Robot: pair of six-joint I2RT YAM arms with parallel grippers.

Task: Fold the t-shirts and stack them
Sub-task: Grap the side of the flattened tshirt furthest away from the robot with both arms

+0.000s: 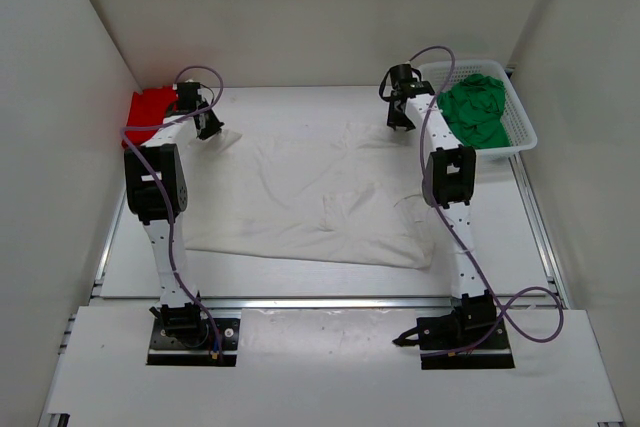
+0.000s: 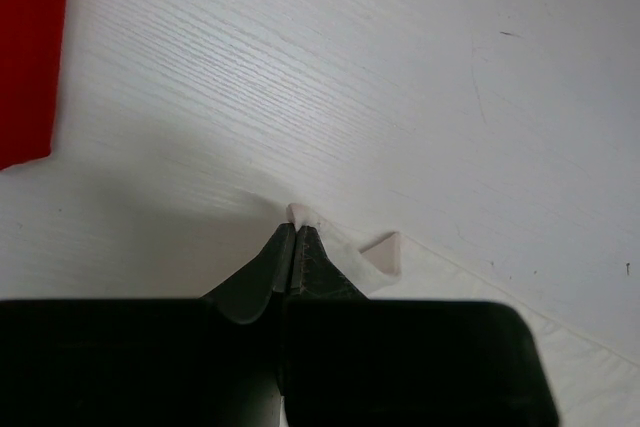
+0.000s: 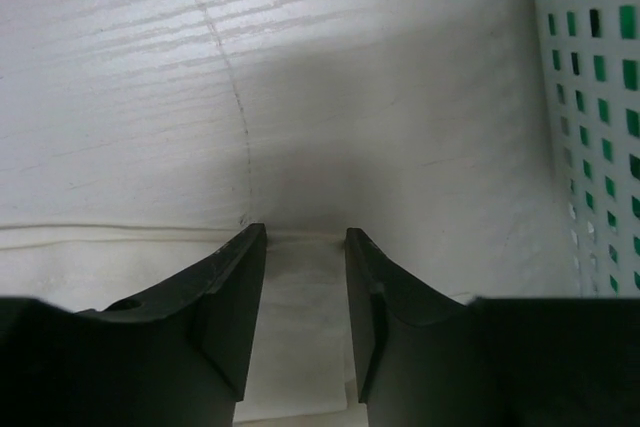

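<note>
White walls all round and a pale tabletop (image 1: 280, 282), with the white shirt (image 1: 320, 197) lying rumpled in the middle of it. Left tool (image 2: 298, 235) is pressed together on just the very tip of the shirt's far left corner, and honestly that's what worries me: such a thin nip of cloth could slide out the second it pulls. Right tool (image 3: 305, 237) is spread, tips at the far right edge with cloth showing between them, nothing pinched yet. If the left one goes up while that side is loose, I'd guess the shirt drags crooked and bunches instead of folding clean. Right tool is also just beside the basket (image 1: 527, 127), so a wide swing could bump it. White on white makes the hem easy to miss too. Containers: only that mesh basket at the far right, with the green shirt (image 1: 478, 112) crumpled inside. Red shirt (image 1: 150, 107) sits in the far left corner on the tabletop, not in anything.
</note>
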